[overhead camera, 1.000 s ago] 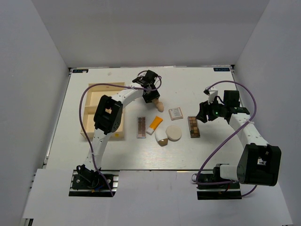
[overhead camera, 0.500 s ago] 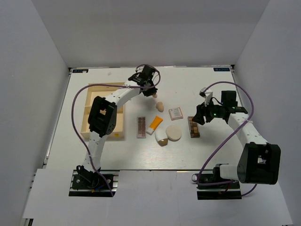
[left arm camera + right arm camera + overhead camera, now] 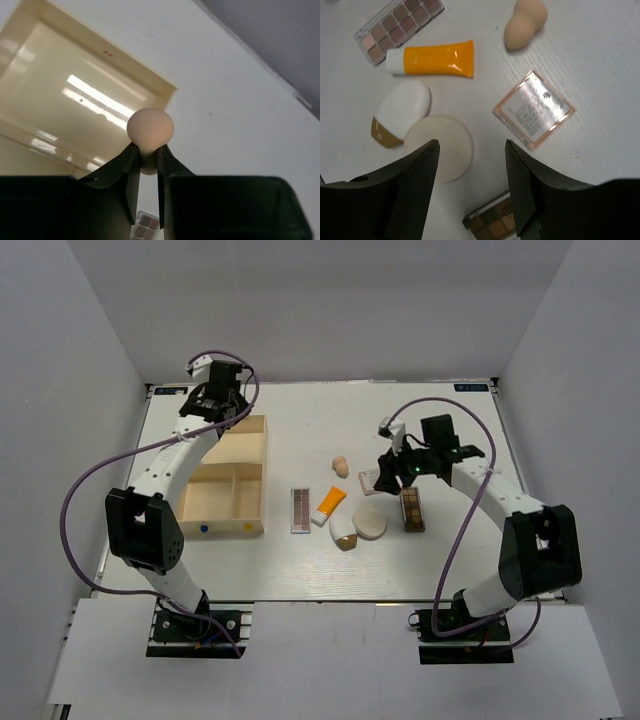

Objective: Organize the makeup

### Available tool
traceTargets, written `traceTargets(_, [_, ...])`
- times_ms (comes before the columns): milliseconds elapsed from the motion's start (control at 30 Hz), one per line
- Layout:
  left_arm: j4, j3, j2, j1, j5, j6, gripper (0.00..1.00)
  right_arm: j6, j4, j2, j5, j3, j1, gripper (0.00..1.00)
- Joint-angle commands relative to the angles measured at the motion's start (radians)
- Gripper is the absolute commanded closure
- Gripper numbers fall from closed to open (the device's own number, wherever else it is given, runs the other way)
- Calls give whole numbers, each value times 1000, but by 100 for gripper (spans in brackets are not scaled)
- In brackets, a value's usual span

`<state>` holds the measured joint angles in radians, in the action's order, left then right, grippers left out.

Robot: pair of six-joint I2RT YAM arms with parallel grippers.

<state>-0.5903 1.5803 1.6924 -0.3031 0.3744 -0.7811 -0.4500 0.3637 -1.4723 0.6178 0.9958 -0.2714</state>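
Within the last second the left gripper [image 3: 148,150] has swung from mid-table to the table's 11 o'clock corner. It now hangs by the far corner of the wooden tray [image 3: 125,65], claw pinching 1 peach sponge [image 3: 150,127]. A drop into the tray looks close. Whether the sponge is over the compartment or just past the rim is hard to tell, and its lower end is hidden between the fingers. The right gripper [image 3: 471,147] has slid toward 9 o'clock, claw spread above the round puff [image 3: 440,147] and the square compact [image 3: 534,109]. The nearer palette [image 3: 492,222] is cut off.
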Motion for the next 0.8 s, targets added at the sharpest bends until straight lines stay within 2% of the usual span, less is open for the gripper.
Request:
traceTargets(0, [-57, -54, -20, 47, 61, 35, 71, 82, -94, -74, -88, 110, -61, 39])
traceTargets(67, [-63, -57, -8, 76, 66, 45, 64, 135, -101, -135, -130, 176, -94, 39])
traceTargets(200, [-72, -57, 18, 117, 60, 42, 61, 246, -101, -239, -219, 277, -146, 37])
traceTargets(333, [-85, -48, 47, 140, 41, 31, 49, 322, -89, -322, -283, 362, -183, 34])
traceTargets(367, [-88, -46, 50, 140, 38, 29, 41, 330, -89, -347, -296, 385, -187, 33])
traceTargets(433, [-89, -45, 55, 153, 35, 29, 31, 349, -95, -384, -328, 406, -201, 31])
traceTargets(567, [-97, -34, 49, 173, 28, 31, 20, 355, -94, -439, -374, 460, -222, 30])
traceTargets(767, [-105, -29, -6, 182, -24, 36, 20, 356, -95, -534, -424, 526, -242, 29])
